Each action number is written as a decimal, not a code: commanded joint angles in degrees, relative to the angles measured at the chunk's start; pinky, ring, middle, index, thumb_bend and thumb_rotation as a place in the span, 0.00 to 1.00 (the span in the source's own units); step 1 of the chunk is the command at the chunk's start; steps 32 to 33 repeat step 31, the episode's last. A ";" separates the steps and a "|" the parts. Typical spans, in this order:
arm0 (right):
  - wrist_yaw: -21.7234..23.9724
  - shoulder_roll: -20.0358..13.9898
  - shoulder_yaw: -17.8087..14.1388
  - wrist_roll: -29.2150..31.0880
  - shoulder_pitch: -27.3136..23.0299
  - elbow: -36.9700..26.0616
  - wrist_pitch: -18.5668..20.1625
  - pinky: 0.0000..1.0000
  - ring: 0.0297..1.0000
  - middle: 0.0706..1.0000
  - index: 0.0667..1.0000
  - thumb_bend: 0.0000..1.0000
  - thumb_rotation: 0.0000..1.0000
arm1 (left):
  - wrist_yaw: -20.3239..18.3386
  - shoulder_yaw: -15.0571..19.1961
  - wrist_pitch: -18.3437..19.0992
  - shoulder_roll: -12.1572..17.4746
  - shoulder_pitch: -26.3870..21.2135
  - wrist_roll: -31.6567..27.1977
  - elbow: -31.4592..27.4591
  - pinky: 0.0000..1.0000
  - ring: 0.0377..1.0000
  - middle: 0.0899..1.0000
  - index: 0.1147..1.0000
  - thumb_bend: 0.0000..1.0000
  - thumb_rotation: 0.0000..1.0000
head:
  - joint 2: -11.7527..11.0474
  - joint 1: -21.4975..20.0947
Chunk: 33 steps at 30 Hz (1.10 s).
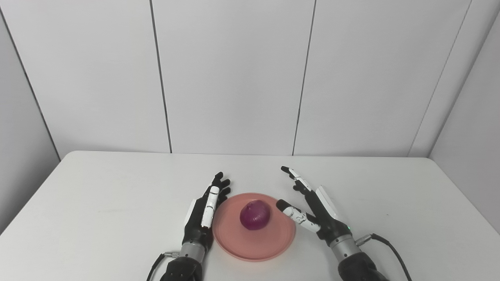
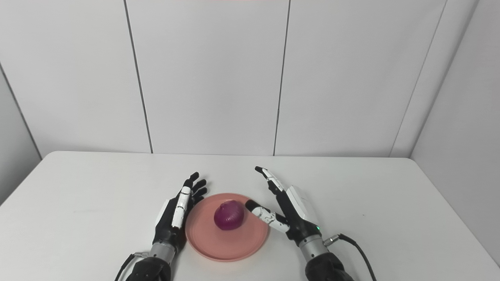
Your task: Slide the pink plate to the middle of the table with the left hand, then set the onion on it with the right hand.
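Note:
A pink plate [image 1: 250, 246] lies on the white table near its front middle. A purple onion [image 1: 255, 214] sits on the plate, a little behind its centre. My left hand [image 1: 205, 210] is open, fingers straight, lying against the plate's left rim. My right hand [image 1: 308, 207] is open beside the plate's right rim, thumb reaching over the rim toward the onion, apart from it. In the right eye view the onion [image 2: 229, 215] sits between the left hand [image 2: 177, 212] and the right hand [image 2: 283, 208].
The white table [image 1: 97, 203] stretches wide to left, right and back of the plate. Grey wall panels stand behind the table's far edge. A black cable [image 1: 390, 246] runs from my right wrist.

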 commanded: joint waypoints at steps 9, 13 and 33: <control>0.53 1.49 -3.23 3.03 -1.38 -1.02 3.40 0.84 0.88 0.93 0.94 0.70 1.00 | -1.44 0.63 -1.50 3.09 1.27 -0.11 1.15 0.96 0.92 0.93 0.93 0.54 1.00 | 0.22 -0.58; 1.27 1.89 -3.91 4.04 -1.11 -0.91 4.82 0.88 0.90 0.93 0.94 0.67 1.00 | -1.96 0.74 -2.00 3.77 1.72 -0.32 1.07 0.97 0.92 0.93 0.93 0.53 1.00 | 0.42 -0.77; 6.41 4.92 -8.81 20.07 -1.62 1.65 5.52 0.92 0.95 0.96 0.95 0.64 1.00 | -4.30 2.38 -1.69 5.66 2.46 -3.36 0.48 0.95 0.95 0.94 0.95 0.50 1.00 | 0.40 -1.83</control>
